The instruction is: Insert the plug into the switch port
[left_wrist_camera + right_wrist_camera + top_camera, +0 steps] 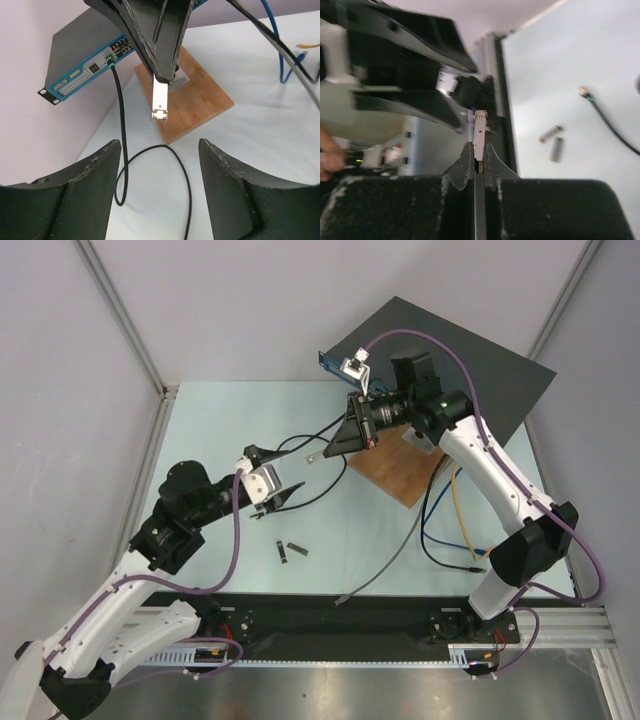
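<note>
The switch (455,350) is a flat black box at the back right, with its blue front face (330,362) turned left. It also shows in the left wrist view (80,47), with a black cable (120,150) plugged into one socket. My right gripper (335,445) is shut on a small silver plug (313,457) and holds it above the table, left of the wooden board and apart from the switch. The plug also shows in the left wrist view (160,102) and the right wrist view (480,131). My left gripper (283,480) is open and empty, facing the plug.
A brown wooden board (395,470) lies in front of the switch. Two spare silver plugs (290,551) lie on the table at the centre front. Blue (435,525), yellow (462,515) and grey (390,555) cables lie at the right.
</note>
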You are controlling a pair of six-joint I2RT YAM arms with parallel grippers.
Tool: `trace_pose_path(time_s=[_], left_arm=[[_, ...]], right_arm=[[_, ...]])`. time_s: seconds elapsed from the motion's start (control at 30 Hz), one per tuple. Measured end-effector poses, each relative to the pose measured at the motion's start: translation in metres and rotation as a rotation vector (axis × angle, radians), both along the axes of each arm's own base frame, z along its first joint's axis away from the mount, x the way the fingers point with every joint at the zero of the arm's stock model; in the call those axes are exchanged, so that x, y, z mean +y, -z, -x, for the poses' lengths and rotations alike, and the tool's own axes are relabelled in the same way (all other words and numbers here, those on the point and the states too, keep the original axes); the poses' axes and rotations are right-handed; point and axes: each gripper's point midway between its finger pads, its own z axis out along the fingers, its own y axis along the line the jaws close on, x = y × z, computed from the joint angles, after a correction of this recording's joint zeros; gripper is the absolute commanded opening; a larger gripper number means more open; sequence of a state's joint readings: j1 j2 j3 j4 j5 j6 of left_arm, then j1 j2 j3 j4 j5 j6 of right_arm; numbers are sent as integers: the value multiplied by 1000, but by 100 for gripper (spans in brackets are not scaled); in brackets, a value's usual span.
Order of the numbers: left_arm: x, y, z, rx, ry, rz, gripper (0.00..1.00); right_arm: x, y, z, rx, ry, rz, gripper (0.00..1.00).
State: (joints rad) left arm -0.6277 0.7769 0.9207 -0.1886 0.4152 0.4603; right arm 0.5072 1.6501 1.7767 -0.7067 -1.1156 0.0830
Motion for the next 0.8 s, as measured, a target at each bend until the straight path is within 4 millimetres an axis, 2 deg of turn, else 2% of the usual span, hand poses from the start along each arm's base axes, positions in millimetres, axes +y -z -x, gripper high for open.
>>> trace_pose_path(time_s=[0.1,0.2,0.53,0.8], left_arm=[[-1,3,-4,-63,4,-17,65],[-2,7,-6,-102,8,-30,62],[-6,-3,-6,-175,6,-25,58],[-13,0,-15,-180,-24,-37,46]], right_arm=[[6,-17,8,84,-37,-60,0],[10,-23,8,159,-57,-94,0],[14,-19,4,266,-47,-88,0],[18,-14,8,289,-49,-77,0]])
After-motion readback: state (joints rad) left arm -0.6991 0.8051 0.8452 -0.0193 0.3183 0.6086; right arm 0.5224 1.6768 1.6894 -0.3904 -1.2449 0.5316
